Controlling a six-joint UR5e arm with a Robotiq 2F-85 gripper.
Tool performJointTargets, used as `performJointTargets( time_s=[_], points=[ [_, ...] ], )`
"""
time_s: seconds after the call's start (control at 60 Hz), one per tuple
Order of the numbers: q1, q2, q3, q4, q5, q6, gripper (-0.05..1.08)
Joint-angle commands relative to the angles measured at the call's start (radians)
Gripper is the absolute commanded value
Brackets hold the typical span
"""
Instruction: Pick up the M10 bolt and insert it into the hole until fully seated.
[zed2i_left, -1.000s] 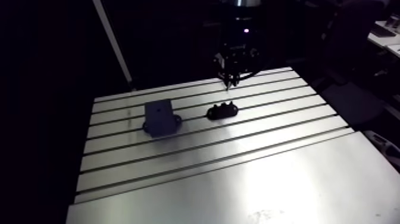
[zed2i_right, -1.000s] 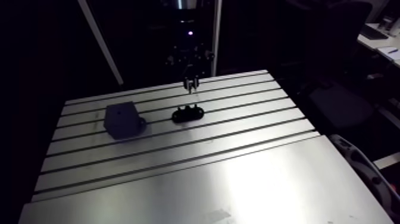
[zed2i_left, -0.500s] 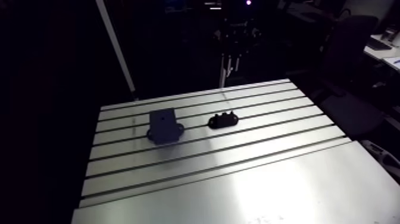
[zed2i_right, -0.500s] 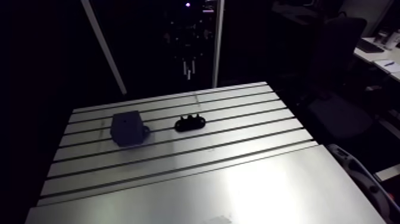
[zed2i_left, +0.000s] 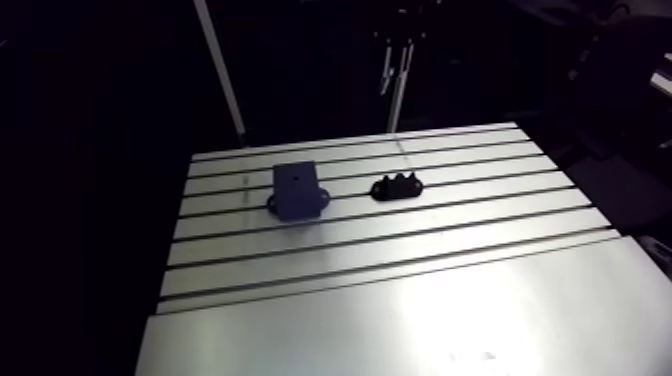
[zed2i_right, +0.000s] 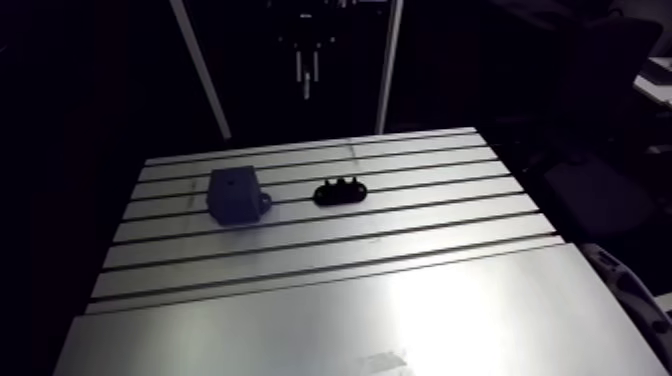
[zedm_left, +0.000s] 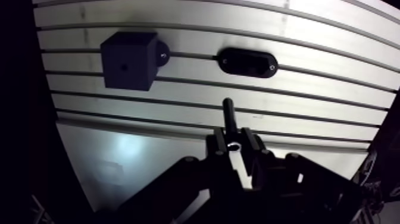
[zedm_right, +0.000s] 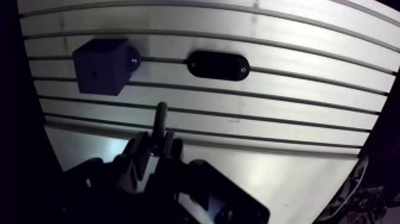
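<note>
Slotted alu table, arm view: dark block sits just beside a black oval holder, w/ the gripper hanging high over the far edge. Wrist view: gripper clamped narrow on the bolt, shank sticking out ahead, over bare table, well apart from block & holder; hole in the block's top is open.

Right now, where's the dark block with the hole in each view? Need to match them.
Arm view: the dark block sits on the far half of the slotted table, picture-left of the black oval holder.
Wrist view: it lies ahead of the gripper, which is shut on the M10 bolt, and off to one side.
Shared landmark: that holder, beside the block but apart from it in both views.
</note>
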Motion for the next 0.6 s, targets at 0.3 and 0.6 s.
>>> performJointTargets(
  time_s=[0.3,0.6],
  points=[
    [0.215,0.108,-0.117,0.106,-0.017,0.000,1.08],
    [0.278,0.155,-0.159,0.146,-0.037,0.000,1.08]
  ],
)
